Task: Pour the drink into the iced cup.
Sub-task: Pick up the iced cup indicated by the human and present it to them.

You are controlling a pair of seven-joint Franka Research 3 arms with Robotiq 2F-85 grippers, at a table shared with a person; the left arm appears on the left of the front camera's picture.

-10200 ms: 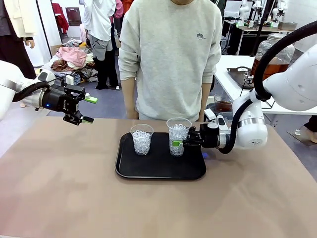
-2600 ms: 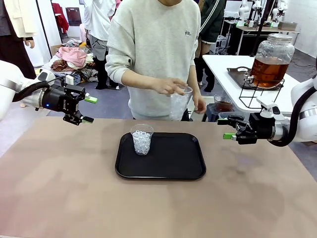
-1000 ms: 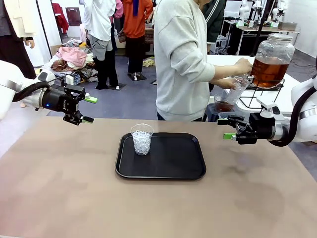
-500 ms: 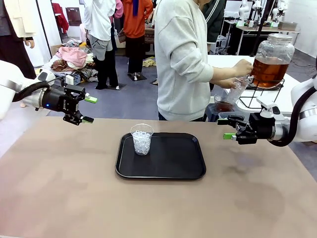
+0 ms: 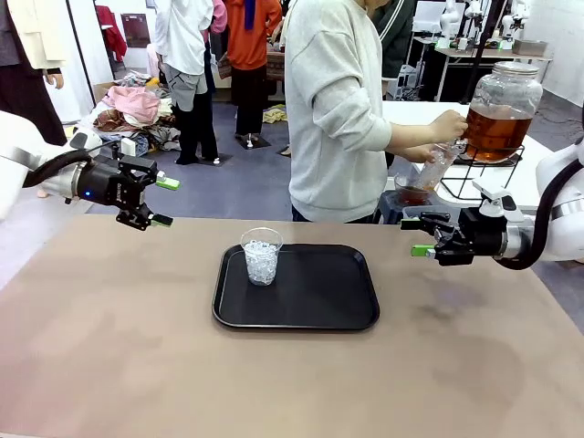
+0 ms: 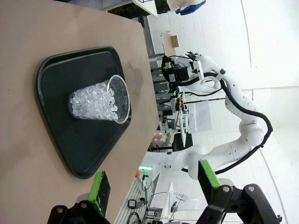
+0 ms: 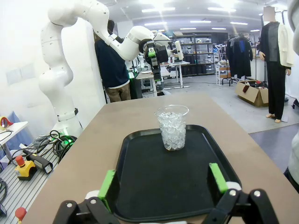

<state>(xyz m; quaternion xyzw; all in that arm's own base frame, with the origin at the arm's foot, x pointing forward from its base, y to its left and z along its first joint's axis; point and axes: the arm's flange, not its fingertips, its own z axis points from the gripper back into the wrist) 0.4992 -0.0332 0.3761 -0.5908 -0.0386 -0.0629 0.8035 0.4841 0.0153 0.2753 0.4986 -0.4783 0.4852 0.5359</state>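
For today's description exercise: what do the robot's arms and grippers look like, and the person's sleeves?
The left arm and right arm are glossy white with black cables. The left gripper and right gripper are black with green pads. The person wears long light-grey sleeves.

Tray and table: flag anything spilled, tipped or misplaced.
Nothing stands out. The iced cup stands upright on the black tray, no spill shows on the table, and the left end effector and right end effector hang open, clear of it.

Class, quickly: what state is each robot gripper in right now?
Left gripper: open, holding nothing.
Right gripper: open, holding nothing.
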